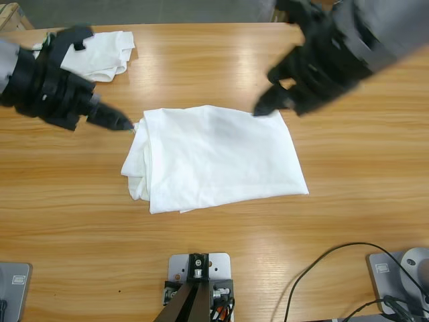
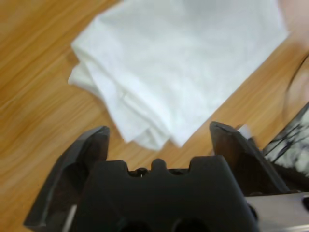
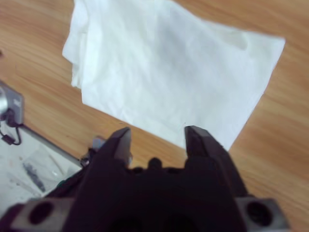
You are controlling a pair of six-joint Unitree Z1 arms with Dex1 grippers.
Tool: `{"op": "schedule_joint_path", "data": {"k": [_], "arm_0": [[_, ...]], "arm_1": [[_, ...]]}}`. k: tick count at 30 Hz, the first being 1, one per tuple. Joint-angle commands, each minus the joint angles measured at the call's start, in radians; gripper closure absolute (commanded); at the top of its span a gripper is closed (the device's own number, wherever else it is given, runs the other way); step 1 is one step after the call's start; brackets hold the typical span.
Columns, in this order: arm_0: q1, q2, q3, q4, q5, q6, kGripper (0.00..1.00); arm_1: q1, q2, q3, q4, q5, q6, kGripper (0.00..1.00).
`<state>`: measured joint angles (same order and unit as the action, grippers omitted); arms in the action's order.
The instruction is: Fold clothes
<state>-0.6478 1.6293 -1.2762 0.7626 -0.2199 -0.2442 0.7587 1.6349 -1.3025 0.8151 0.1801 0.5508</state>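
A white T-shirt [image 1: 218, 157] lies folded into a rough rectangle at the table's middle, with its layered edges bunched along its left side [image 1: 134, 174]. No lettering shows on it. My left gripper [image 1: 126, 123] hovers at the shirt's top left corner. In the left wrist view the left gripper [image 2: 159, 130] is open, the layered corner of the shirt [image 2: 159, 137] just ahead of it. My right gripper [image 1: 263, 109] is over the top right corner. The right gripper [image 3: 157, 133] is open above the shirt's [image 3: 164, 72] plain corner. A second folded white bundle [image 1: 104, 54] lies at the back left, partly behind the left arm.
The wooden table [image 1: 355, 221] stretches bare to the right and front of the shirt. A black cable [image 1: 322, 268] loops over the front right corner. The left arm's body [image 1: 40, 84] stands between the bundle and the shirt. Dark cables [image 2: 294, 145] show at the left wrist view's right edge.
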Motion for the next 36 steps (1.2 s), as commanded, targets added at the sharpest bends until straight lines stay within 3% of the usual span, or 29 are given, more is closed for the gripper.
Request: {"op": "schedule_joint_path", "data": {"k": [1,7,13,27,36], "arm_0": [[-0.020,0.189,-0.083,0.045,-0.072,-0.091,1.000],[-0.018,0.301,-0.078,-0.054,-0.268,-0.139,1.000],[0.005,0.349,-0.071,-0.220,-0.268,-0.261,1.000],[0.013,0.430,0.092,-0.221,-0.181,-0.306,1.000],[0.013,0.445,0.101,-0.224,-0.157,-0.323,1.000]], "arm_1": [[-0.056,-0.138,0.436,-0.345,0.078,0.050,1.000],[-0.086,-0.096,0.660,-0.658,0.071,0.148,1.000],[-0.115,-0.145,0.689,-0.670,0.029,0.153,1.000],[-0.123,-0.003,0.730,-0.726,0.032,0.185,1.000],[-0.145,0.033,0.780,-0.736,0.029,0.235,1.000]]}}
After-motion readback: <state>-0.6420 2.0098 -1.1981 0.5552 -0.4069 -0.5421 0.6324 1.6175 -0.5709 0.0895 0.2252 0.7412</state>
